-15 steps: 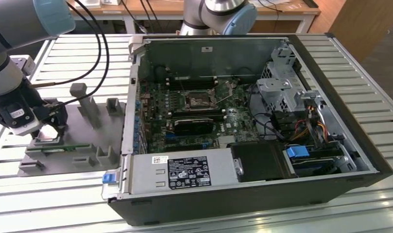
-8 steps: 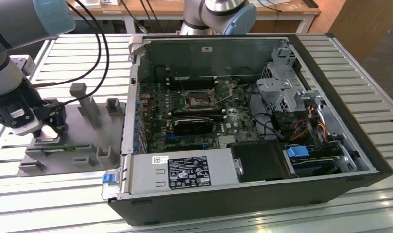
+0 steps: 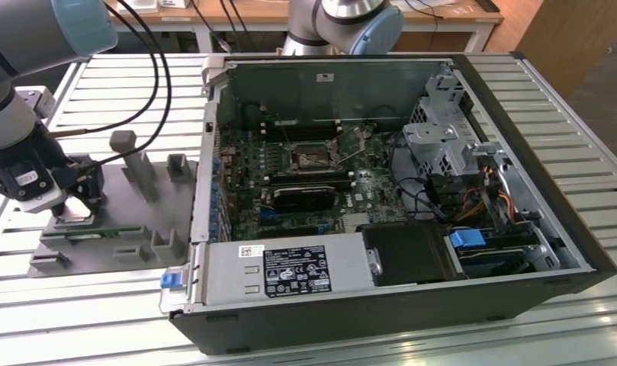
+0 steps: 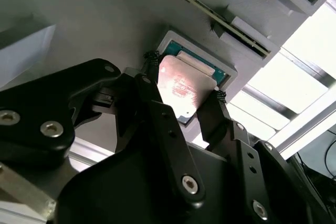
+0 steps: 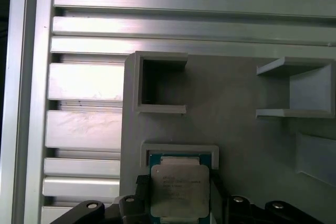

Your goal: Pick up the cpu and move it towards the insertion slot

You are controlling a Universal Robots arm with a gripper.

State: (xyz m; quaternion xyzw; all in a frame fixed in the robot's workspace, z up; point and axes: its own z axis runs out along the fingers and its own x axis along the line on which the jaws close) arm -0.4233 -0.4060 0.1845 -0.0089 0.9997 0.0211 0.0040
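The cpu [image 5: 180, 190] lies over its shallow square recess in the grey fixture plate [image 5: 241, 129] on the bench [image 3: 115, 91], its near edge hidden by the pincer [image 5: 178, 182], whose two fingers clamp its opposite sides, well apart from the insertion slot [image 3: 310, 158] inside the open computer case [image 3: 390, 320].

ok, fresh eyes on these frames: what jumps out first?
The open computer case dominates the exterior view, with the insertion slot shiny on its motherboard. On the exterior view's left, the gripper sits over the cpu, which lies in a pocket of the grey fixture plate.
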